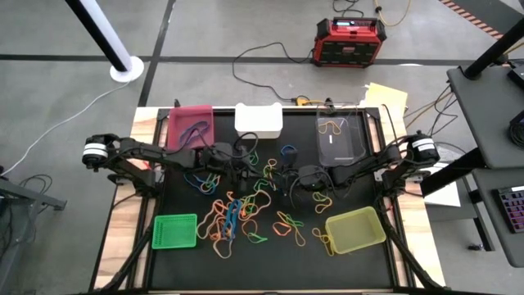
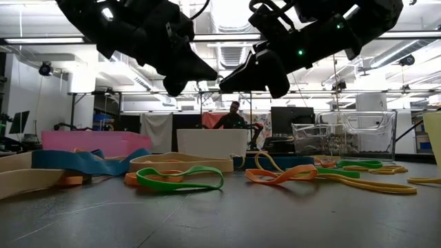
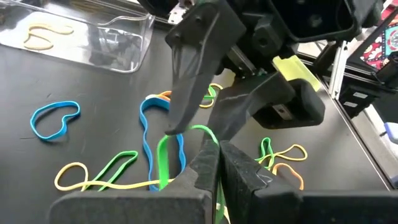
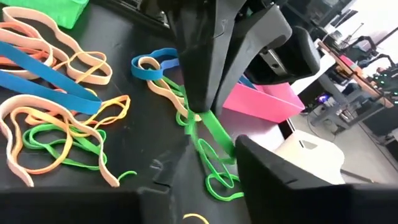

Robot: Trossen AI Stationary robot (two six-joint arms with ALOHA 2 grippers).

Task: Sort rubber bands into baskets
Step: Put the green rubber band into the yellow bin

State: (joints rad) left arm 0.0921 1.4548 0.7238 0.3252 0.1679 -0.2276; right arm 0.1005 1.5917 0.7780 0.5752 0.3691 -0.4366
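**Ana:** Which pincer had hold of something?

**Ben:** The left gripper [image 3: 214,153]. Its fingers were pinched together on a green rubber band [image 4: 209,128] over the middle of the black mat [image 1: 270,262], between the two arms.

**Ana:** And the right gripper [image 4: 217,168]?

**Ben:** It sat nose to nose with the left one. Its fingers stood apart on either side of that same green band, and I saw no clamp on it. It looked like a handover, with the band drawn out into a strip so the other jaws had something to close on.

**Ana:** Why pass it at all?

**Ben:** My guess is reach. The bright green basket [image 1: 175,231] was at the near left corner and the yellow-green basket [image 1: 355,229] at the near right. The pink basket [image 1: 191,124], white basket [image 1: 259,120] and clear basket [image 1: 340,135] lined the far edge.

**Ana:** Much left to sort?

**Ben:** Plenty. A tangle of loose rubber bands [image 1: 233,215] in orange, blue, tan and yellow lay on the mat just in front of the grippers.
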